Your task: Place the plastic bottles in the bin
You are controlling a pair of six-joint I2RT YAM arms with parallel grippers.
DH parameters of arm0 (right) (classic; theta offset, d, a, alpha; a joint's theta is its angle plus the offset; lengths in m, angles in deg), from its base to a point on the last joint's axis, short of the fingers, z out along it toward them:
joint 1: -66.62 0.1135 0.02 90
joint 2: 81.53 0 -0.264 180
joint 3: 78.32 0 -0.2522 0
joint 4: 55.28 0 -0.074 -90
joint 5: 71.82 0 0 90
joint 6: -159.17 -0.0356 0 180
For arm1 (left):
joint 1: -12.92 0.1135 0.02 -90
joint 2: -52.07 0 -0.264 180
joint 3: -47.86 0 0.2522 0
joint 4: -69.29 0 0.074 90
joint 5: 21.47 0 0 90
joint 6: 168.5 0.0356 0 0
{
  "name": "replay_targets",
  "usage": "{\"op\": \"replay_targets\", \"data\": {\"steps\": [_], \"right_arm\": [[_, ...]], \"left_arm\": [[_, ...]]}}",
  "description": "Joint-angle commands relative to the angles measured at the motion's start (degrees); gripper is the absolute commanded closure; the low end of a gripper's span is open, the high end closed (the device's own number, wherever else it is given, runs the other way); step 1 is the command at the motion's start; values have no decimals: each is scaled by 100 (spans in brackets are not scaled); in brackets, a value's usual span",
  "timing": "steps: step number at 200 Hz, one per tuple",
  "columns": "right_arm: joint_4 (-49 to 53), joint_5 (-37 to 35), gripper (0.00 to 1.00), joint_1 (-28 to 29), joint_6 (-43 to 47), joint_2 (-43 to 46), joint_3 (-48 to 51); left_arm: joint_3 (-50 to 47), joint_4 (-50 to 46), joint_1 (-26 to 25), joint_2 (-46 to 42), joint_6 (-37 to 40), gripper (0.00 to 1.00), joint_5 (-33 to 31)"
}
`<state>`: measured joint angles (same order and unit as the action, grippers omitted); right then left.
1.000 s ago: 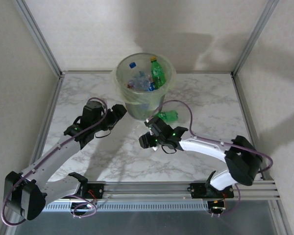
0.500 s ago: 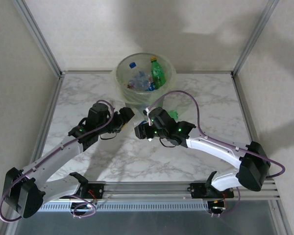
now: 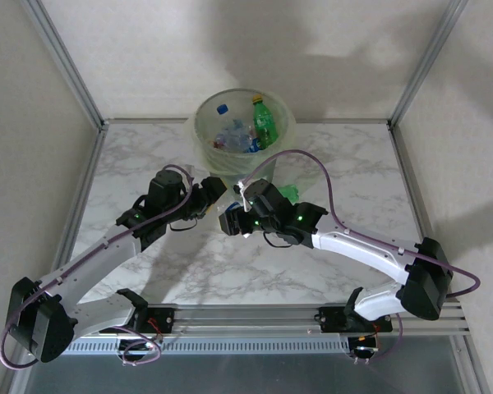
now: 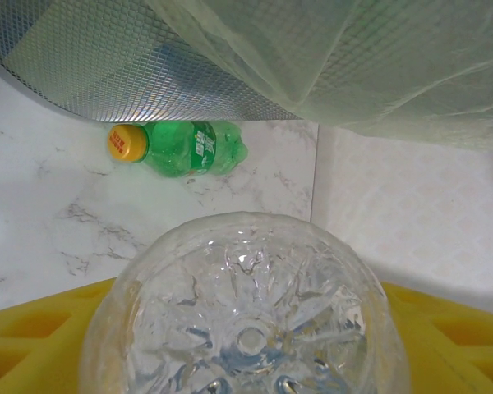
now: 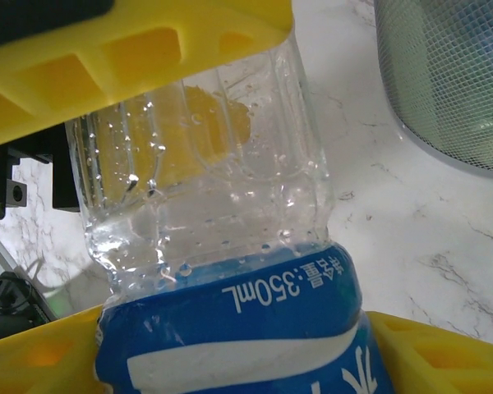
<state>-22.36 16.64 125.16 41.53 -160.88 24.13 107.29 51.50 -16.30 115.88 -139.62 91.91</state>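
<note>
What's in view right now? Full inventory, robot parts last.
clear plastic bottle with blue label: one, clear and blue, between both tools, in front of the bin
green plastic bottle with yellow cap: one, green, lying on the table by the bin's base
round translucent pale-green bin with bag liner: one, pale green, far centre of table
bottles inside bin: several, one green and upright, rest clear and blue, exact count unclear
white marble-pattern table: one
left tool: yellow fingers either side of the clear bottle's base, grip unclear
right tool: yellow fingers, shut on its label end
</note>
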Motion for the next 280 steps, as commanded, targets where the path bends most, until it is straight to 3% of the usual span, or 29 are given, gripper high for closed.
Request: {"op": "replay_targets", "data": {"steps": [1,88,140,181,242,280], "right_arm": [[-145,62,34,69,48,60,-255],[99,-278,32,71,47,173,-440],[616,-790,11,65,109,434,-982],[1242,-2076,2,-54,-10,906,-1611],[1573,-2724,1,-889,-630,1812,-1237],[1640,-2441,1,-1181,-983,1848,-952]], "left_arm": [[165,104,-23,44,67,36,97],[347,78,64,64,98,52,62],[567,-99,248,-70,148,55,93],[809,-374,267,-107,387,54,281],[2708,-850,509,264,708,53,396],[4058,-601,660,1141,717,52,70]]}}
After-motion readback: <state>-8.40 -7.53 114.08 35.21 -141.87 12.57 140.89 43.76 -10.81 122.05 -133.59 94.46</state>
